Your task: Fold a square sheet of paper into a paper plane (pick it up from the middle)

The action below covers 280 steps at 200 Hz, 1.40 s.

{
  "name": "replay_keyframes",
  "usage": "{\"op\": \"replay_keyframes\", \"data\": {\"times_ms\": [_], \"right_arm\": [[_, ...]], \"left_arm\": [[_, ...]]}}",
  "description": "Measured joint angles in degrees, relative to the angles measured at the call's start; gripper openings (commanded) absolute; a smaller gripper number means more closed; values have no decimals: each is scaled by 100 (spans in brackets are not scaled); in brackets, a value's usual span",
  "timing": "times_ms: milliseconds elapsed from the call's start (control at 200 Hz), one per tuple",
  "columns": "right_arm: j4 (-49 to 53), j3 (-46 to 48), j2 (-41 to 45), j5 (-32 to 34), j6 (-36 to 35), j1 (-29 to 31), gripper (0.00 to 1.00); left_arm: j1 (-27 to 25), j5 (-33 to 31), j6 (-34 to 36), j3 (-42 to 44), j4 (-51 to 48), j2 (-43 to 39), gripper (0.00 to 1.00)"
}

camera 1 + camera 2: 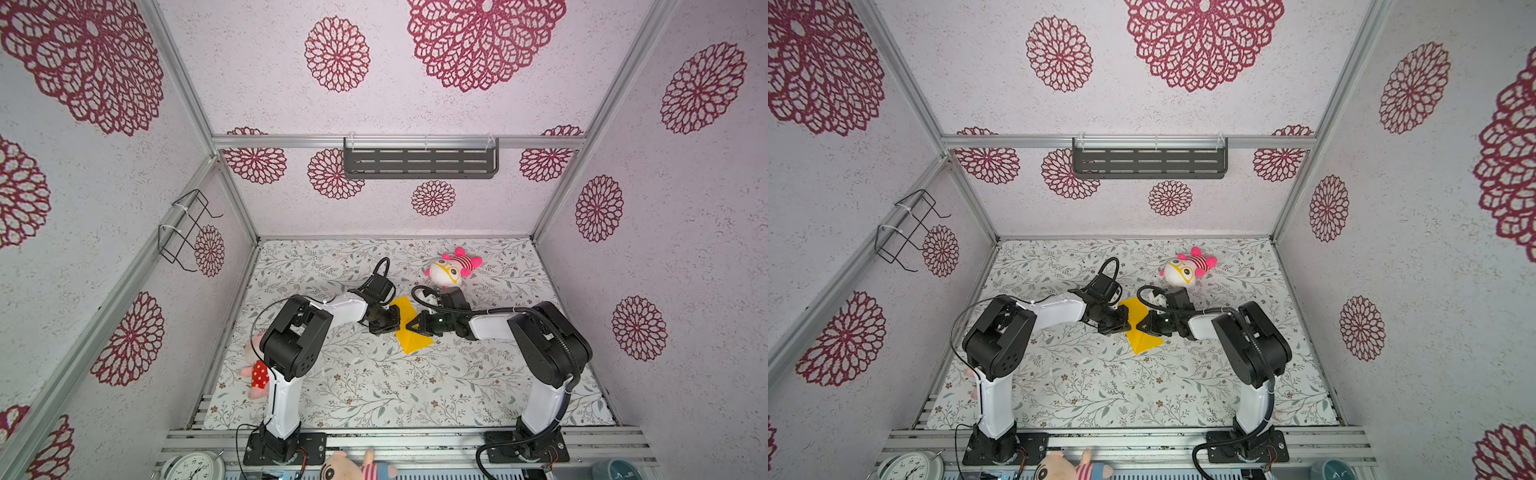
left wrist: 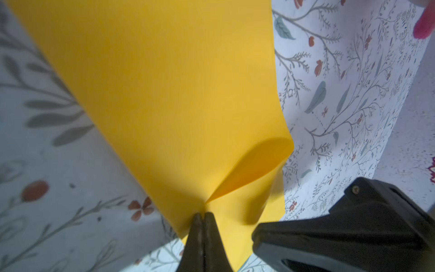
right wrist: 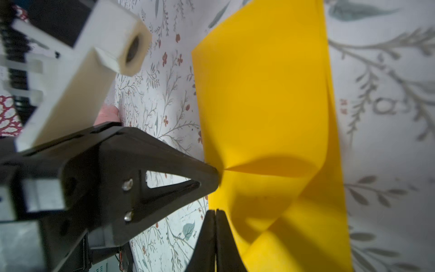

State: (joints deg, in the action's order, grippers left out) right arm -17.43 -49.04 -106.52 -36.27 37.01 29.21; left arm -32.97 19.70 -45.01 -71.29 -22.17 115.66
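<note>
The square sheet of paper (image 1: 413,343) (image 1: 1144,340) is plain yellow-orange and lies bent on the table near its middle, doubled over loosely with a soft curl. My left gripper (image 1: 397,318) (image 1: 1126,320) (image 2: 203,215) is shut on the paper (image 2: 164,94) at a pinched crease. My right gripper (image 1: 409,326) (image 1: 1140,326) (image 3: 215,210) faces it from the other side, tips a short gap from the left's, shut but empty over the paper (image 3: 270,94). A finished paper plane is not in view.
A pink-and-white plush toy (image 1: 451,268) (image 1: 1187,268) lies just behind the right gripper. Another plush (image 1: 257,374) lies by the left arm's base. A dark shelf (image 1: 419,160) hangs on the back wall and a wire rack (image 1: 187,228) on the left wall.
</note>
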Motion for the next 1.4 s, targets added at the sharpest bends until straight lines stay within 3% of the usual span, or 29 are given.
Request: {"op": "replay_keyframes", "data": {"times_ms": [280,630,1116,1401], "right_arm": [[299,11,-90,131,37,-42,7],[531,339,479,278,48,-243,7],[485,-256,-188,345,-13,-157,6],[645,138,240,531,-186,-343,6]], "left_arm": [[-4,-20,9,-9,-13,0,0],[-15,-70,72,-76,-109,15,0],[-15,-94,192,-120,-192,24,0],[-15,-114,221,-140,-238,26,0]]}}
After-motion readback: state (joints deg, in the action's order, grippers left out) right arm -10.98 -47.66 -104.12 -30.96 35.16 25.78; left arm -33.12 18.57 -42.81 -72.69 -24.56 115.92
